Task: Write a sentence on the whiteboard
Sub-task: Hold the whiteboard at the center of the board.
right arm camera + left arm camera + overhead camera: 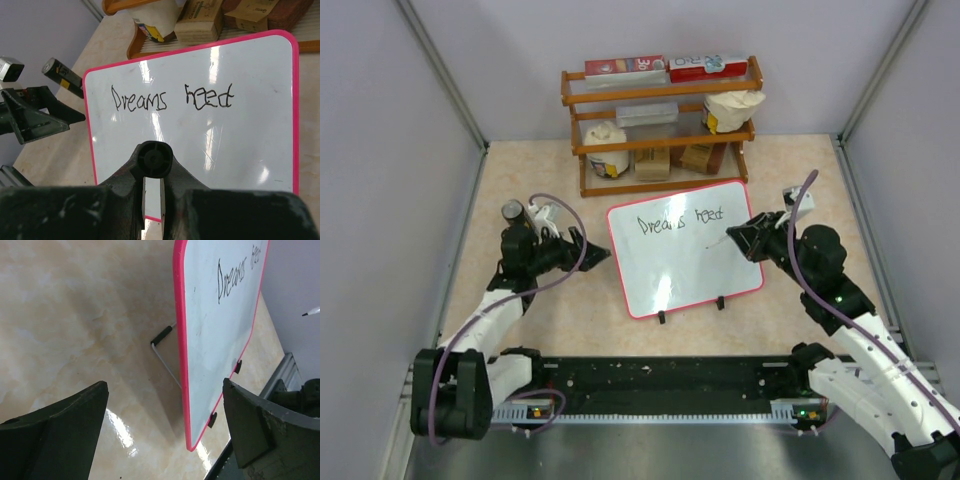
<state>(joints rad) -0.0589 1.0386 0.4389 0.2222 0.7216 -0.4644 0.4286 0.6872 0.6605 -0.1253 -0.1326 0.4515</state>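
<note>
Two words of thin black lettering (680, 220) mark the light, stiff, red-framed whiteboard (695, 270), propped mid-table and probably tippy. The right gripper (745, 238) pinches a slim marker (155, 159). The left gripper (588, 256) gapes empty near the frame, best braced there.

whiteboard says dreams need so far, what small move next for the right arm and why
Probably lower the marker in the right gripper onto the bare whiteboard beneath "Dreams need": that sentence looks unfinished and the tip seems lifted.

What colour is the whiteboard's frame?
Pinkish red. The whiteboard's frame shows best in the right wrist view.
</note>
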